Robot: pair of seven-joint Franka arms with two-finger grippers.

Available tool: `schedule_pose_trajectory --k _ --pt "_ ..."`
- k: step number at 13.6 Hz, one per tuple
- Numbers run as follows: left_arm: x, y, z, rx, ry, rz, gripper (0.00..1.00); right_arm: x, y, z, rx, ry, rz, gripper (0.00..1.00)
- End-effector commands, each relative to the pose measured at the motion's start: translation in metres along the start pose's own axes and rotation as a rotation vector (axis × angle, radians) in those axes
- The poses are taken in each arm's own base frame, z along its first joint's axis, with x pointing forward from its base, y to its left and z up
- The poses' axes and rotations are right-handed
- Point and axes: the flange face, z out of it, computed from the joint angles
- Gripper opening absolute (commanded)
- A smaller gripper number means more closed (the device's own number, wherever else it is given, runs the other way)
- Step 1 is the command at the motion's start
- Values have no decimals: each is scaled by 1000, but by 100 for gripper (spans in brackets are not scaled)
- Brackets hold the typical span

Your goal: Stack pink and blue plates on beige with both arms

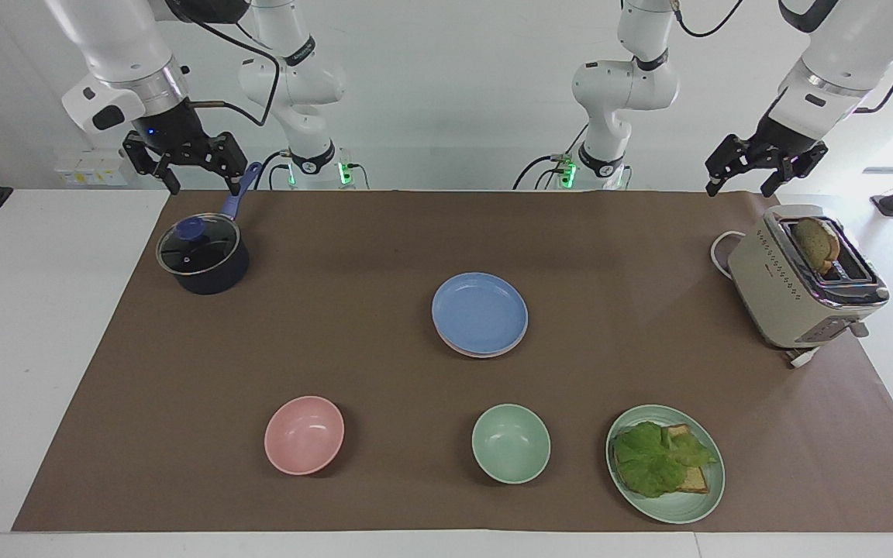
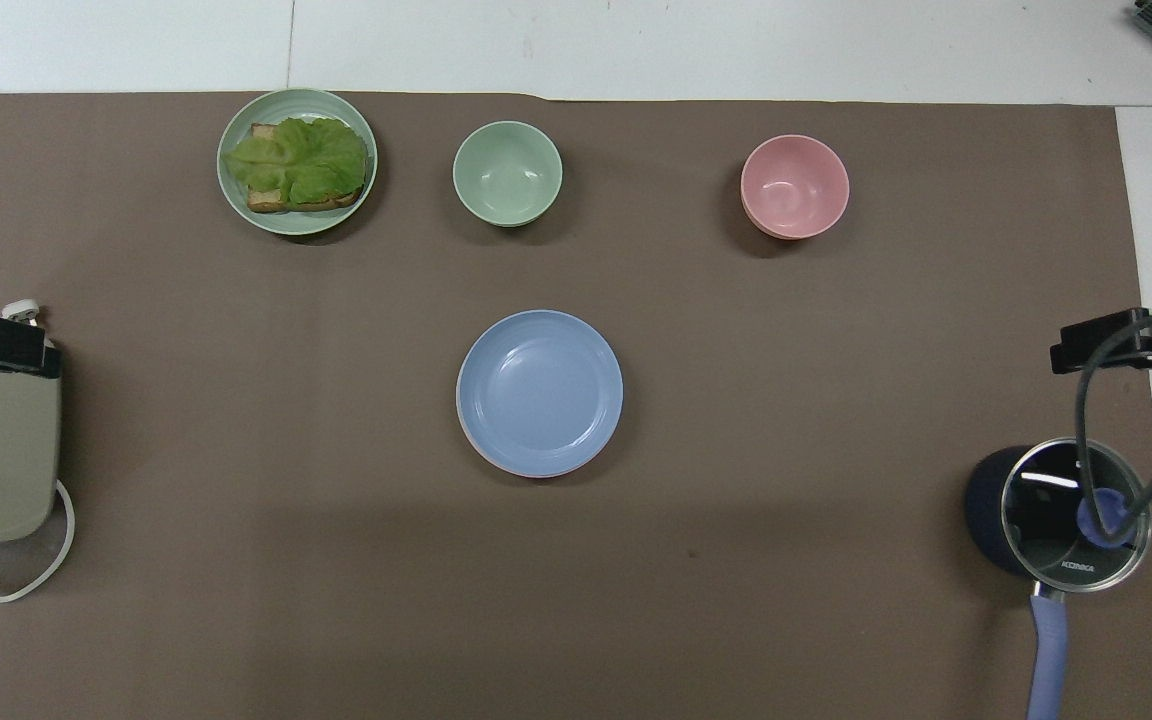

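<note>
The blue plate (image 1: 480,312) tops a stack at the middle of the worktop (image 1: 384,232), a pink rim (image 1: 485,354) peeking out beneath; no beige plate shows. These plates look light, stiff and smooth, best pinched at the rim. Right gripper (image 1: 186,169) hangs over the pot (image 1: 202,256), left gripper (image 1: 756,172) near the toaster (image 1: 803,279), both with fingers apart and empty.

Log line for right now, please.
stack: blue plate topmost | left gripper: open, over toaster | right gripper: open, over pot

White table (image 1: 28,325), brown mat (image 1: 353,248), plates, bowls, pot, toaster
</note>
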Motion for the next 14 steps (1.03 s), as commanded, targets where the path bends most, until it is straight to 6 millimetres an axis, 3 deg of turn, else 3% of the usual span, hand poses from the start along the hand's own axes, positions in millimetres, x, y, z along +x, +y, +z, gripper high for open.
schedule_pose_trajectory --k 1,14 --pt "-4 -3 -3 22 -5 8 100 -9 5 0 -10 -2 -27 100" --pt "-4 -3 -3 22 -5 8 100 -11 -5 9 -18 0 2 100"
